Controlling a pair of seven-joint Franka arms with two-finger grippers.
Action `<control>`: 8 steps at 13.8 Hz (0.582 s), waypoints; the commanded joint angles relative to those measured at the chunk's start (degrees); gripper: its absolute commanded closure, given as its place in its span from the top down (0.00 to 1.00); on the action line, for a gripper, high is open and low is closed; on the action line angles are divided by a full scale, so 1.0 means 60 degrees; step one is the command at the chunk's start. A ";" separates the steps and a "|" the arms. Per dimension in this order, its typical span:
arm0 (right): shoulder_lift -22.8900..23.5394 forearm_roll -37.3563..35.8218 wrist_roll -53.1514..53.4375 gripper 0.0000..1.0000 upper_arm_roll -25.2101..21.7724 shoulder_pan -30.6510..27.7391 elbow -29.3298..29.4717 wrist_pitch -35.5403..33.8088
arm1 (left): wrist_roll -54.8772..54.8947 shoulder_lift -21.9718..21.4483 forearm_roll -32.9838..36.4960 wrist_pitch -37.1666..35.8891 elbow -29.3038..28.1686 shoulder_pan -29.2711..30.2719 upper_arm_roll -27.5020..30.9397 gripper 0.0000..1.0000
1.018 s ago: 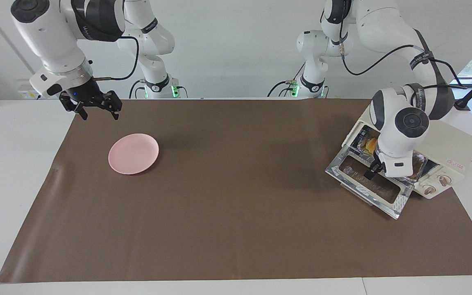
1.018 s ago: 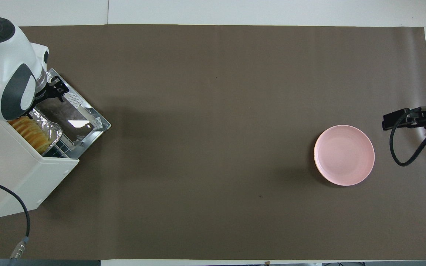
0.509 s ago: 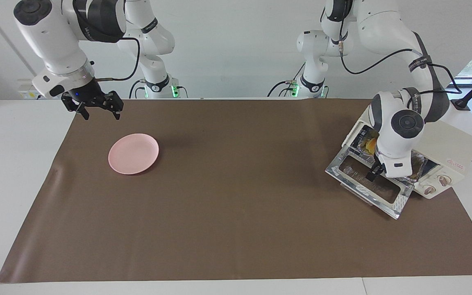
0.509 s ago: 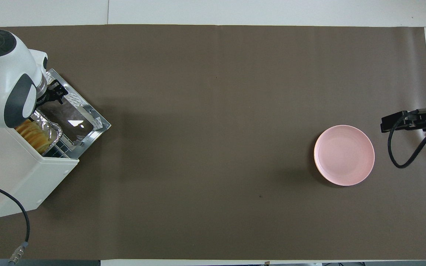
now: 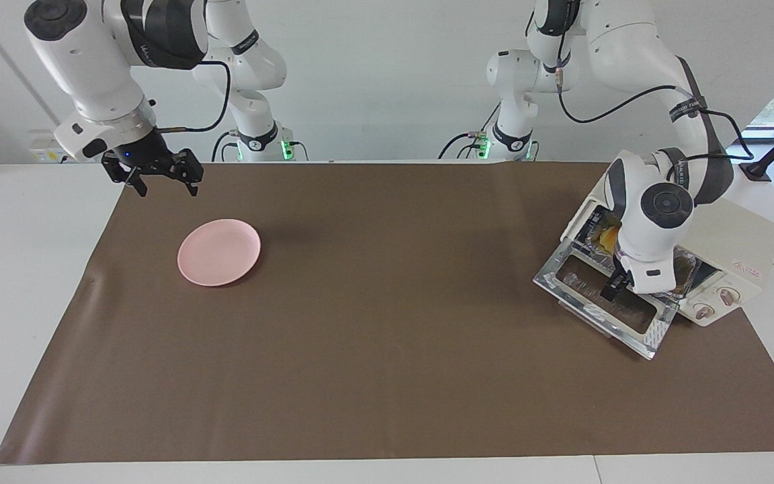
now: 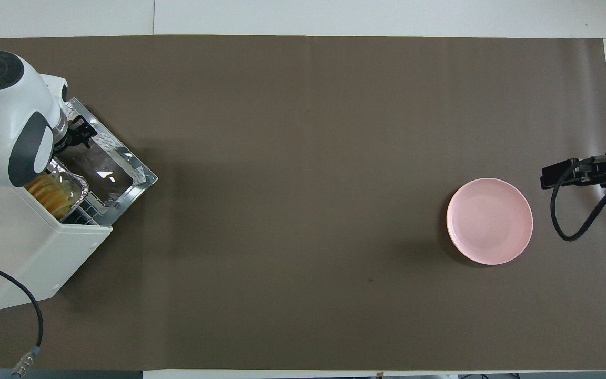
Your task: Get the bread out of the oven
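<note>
The cream-white oven (image 5: pixel 736 238) (image 6: pixel 24 247) stands at the left arm's end of the table, its metal-framed glass door (image 5: pixel 635 329) (image 6: pixel 142 176) folded down flat. In its mouth the golden, ridged bread (image 6: pixel 49 193) (image 5: pixel 607 236) lies in a crinkled foil tray (image 6: pixel 74 181). My left gripper (image 5: pixel 612 288) (image 6: pixel 79 134) hangs open just over the lowered door, in front of the oven mouth, holding nothing; the wrist hides part of the bread. My right gripper (image 5: pixel 164 185) (image 6: pixel 561 176) is open and empty, in the air over the mat's edge beside the pink plate.
A pink plate (image 5: pixel 219 251) (image 6: pixel 489 220) with nothing on it sits on the brown mat (image 5: pixel 387 323) toward the right arm's end. The left arm's black cable (image 6: pixel 34 316) hangs over the table's near corner.
The left arm's wrist has drawn back a little toward the robots while its gripper stays over the oven door. The right gripper has shifted slightly. Nothing was taken hold of.
</note>
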 commanded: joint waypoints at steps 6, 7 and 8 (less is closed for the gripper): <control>-0.0319 -0.0002 0.0116 1.00 0.0049 0.0021 -0.0383 0.0225 | -0.0318 -0.0275 0.0482 0.0242 -0.0501 0.0034 -0.0064 0.66; -0.0319 -0.0002 0.0116 1.00 0.0049 0.0021 -0.0397 0.0225 | -0.0288 -0.0275 0.0528 0.0227 -0.0501 0.0005 -0.0079 0.65; -0.0319 -0.0002 0.0087 1.00 0.0049 0.0007 -0.0383 0.0240 | -0.0229 -0.0275 0.0528 0.0198 -0.0501 -0.0025 -0.0079 0.61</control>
